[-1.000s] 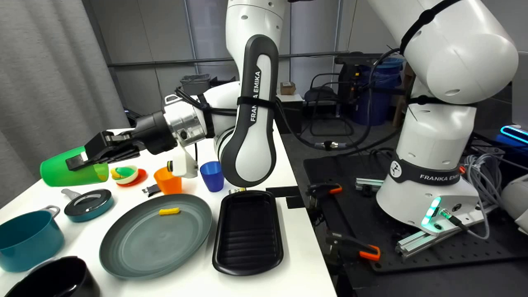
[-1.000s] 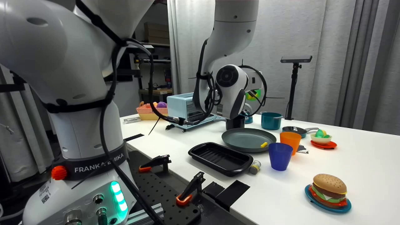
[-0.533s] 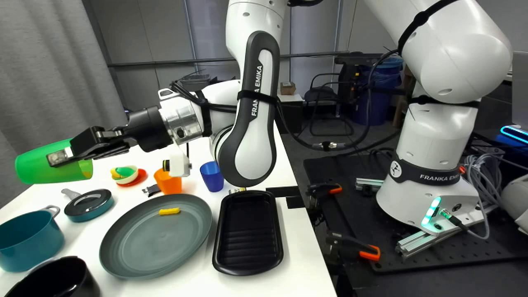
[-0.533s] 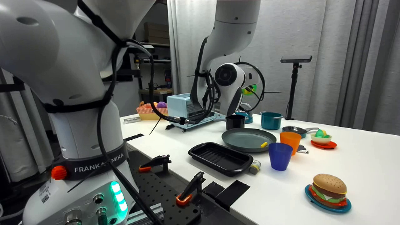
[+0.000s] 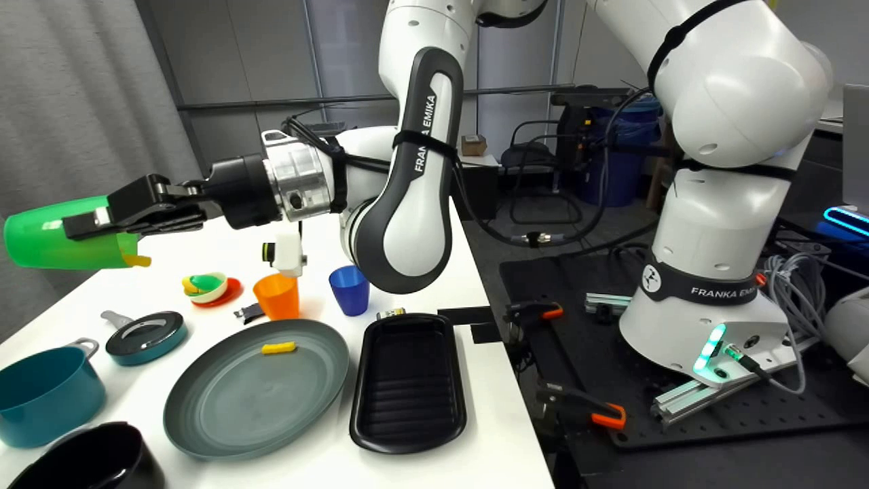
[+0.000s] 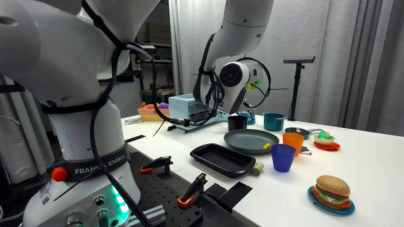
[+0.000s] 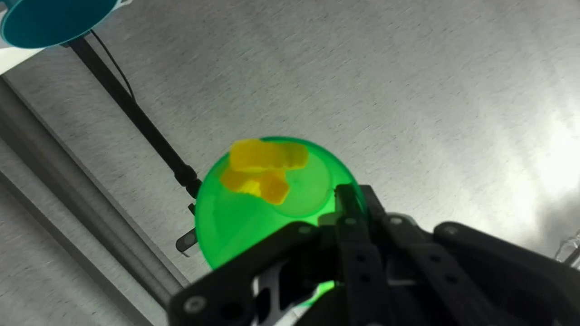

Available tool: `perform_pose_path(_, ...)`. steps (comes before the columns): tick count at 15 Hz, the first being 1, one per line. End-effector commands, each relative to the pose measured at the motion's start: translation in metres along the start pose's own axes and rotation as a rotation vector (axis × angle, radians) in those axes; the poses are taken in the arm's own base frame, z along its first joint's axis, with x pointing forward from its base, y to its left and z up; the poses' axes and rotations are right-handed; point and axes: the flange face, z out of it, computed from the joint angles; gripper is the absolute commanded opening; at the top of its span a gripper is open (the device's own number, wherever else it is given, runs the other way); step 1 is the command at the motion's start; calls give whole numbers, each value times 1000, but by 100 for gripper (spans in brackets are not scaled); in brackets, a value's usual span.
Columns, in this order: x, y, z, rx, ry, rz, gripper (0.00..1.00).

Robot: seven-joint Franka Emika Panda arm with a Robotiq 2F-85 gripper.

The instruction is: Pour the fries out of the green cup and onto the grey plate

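My gripper (image 5: 85, 225) is shut on the wall of the green cup (image 5: 41, 234), with one finger inside the rim. The cup lies on its side in the air, left of and above the grey plate (image 5: 251, 401), its mouth facing back towards the arm. In the wrist view, several yellow fries (image 7: 267, 156) rest inside the green cup (image 7: 235, 222), beside the gripper (image 7: 358, 199). One fry (image 5: 138, 260) pokes out at the cup's lip. A single fry (image 5: 279, 348) lies on the plate. In an exterior view the arm mostly hides the cup (image 6: 255, 84).
A teal pot (image 5: 47, 397), a black pot (image 5: 95, 462) and a lidded pan (image 5: 146, 338) stand left of the plate. An orange cup (image 5: 277, 299), blue cup (image 5: 349, 291) and black tray (image 5: 409, 387) are close by. A toy burger (image 6: 333, 192) and toaster oven (image 6: 181, 108) stand farther off.
In an exterior view my gripper has moved left and upward with the green cup. A fry now shows past the cup's lip. The fry on the plate has not moved.
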Motion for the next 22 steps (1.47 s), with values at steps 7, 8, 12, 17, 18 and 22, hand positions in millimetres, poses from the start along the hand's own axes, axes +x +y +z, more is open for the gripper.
perform_pose_path(7,-2,-13,-4,113,54,-34,1)
perform_pose_path(8,-3,-14,-3,116,54,-34,1)
perform_pose_path(12,-7,-19,-3,71,15,-97,1)
perform_pose_path(17,-2,-34,5,-11,-44,-209,1)
perform_pose_path(18,-1,-39,7,-34,-57,-237,1)
perform_pose_path(22,10,-62,15,-158,-123,-357,1)
